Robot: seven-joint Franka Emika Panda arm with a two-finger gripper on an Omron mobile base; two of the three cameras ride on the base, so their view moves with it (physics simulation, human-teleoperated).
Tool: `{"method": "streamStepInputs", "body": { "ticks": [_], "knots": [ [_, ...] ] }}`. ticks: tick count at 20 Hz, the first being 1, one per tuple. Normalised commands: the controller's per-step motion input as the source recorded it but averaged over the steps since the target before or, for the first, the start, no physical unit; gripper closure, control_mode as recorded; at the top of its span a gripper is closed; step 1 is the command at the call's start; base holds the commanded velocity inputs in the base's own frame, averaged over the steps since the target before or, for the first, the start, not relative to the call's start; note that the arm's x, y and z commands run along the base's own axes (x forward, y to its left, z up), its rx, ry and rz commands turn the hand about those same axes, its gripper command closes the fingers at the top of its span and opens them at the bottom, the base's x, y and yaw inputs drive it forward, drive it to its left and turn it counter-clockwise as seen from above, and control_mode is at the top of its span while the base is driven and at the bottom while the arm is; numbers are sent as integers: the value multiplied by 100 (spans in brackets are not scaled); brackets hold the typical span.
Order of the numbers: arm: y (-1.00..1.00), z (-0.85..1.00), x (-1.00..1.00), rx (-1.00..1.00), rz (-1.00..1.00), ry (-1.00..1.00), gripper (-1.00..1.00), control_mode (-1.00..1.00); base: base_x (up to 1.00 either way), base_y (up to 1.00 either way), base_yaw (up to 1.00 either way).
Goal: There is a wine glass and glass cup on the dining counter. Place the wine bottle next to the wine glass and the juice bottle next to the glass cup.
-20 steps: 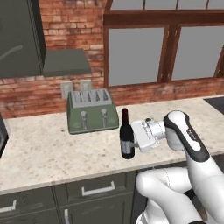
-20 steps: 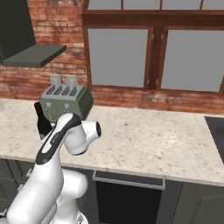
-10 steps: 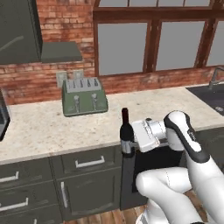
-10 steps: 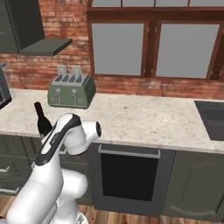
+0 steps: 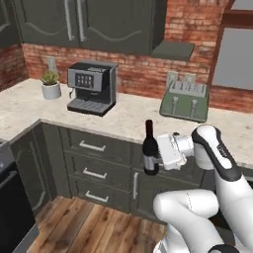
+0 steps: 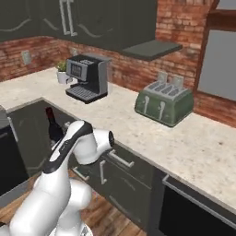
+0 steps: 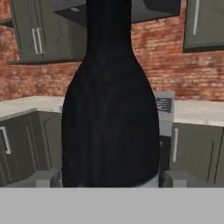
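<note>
Counter (image 5: 123,116): L-shaped, toaster (image 5: 186,101) at back edge.
Arm: bent, forearm level.
Pincer (image 5: 157,157): pinching upright bottle (image 5: 150,150), held off the counter's front edge.

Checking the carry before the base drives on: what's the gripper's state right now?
Gripper: shut on the tall, nearly black wine bottle, held upright off the counter.

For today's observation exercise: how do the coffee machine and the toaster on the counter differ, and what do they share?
The coffee machine is black and silver; the toaster is green. The coffee machine stands tall and boxy, the toaster low and wide. The coffee machine sits near the potted plant, the toaster nearer the window. Both rest on the counter against the brick wall.
</note>
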Motion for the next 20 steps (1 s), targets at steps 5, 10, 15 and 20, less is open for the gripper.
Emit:
{"method": "streamStepInputs", "body": {
  "ticks": [5, 10, 15, 20],
  "knots": [
    [0, 0, 0, 0, 0, 0, 100, 100, -9, 0, 100],
    [0, 0, 0, 0, 0, 0, 100, 100, -3, 0, 100],
    [0, 0, 0, 0, 0, 0, 100, 100, -2, 0, 100],
    [0, 0, 0, 0, 0, 0, 100, 100, -2, 0, 100]
  ]
}}
